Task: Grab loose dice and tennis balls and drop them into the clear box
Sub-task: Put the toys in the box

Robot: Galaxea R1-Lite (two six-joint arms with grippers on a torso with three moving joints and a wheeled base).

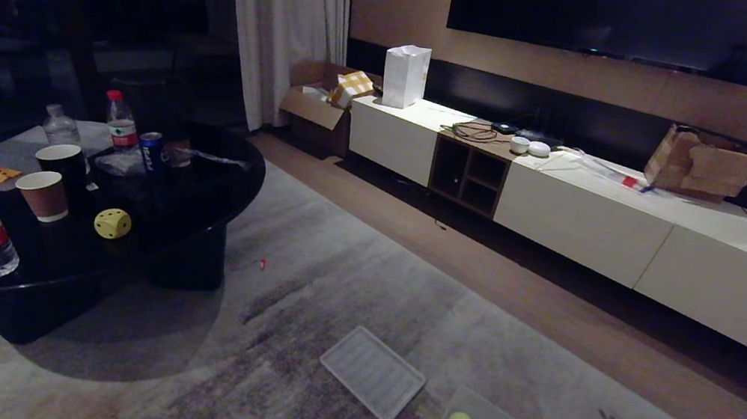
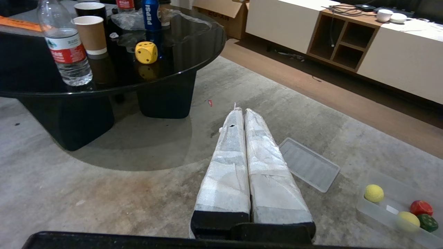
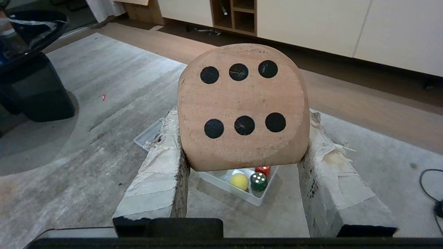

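My right gripper (image 3: 242, 152) grips the beige die (image 3: 242, 107); next, lower it over the clear box (image 3: 258, 199) and let go.

Beige die (image 3: 243, 107) hides most of the clear box (image 3: 221, 182) in the right wrist view; head view crops the box's near edge.

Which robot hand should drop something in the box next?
Right. The right gripper already holds the beige die with the clear box showing below it; the left gripper is shut and empty.
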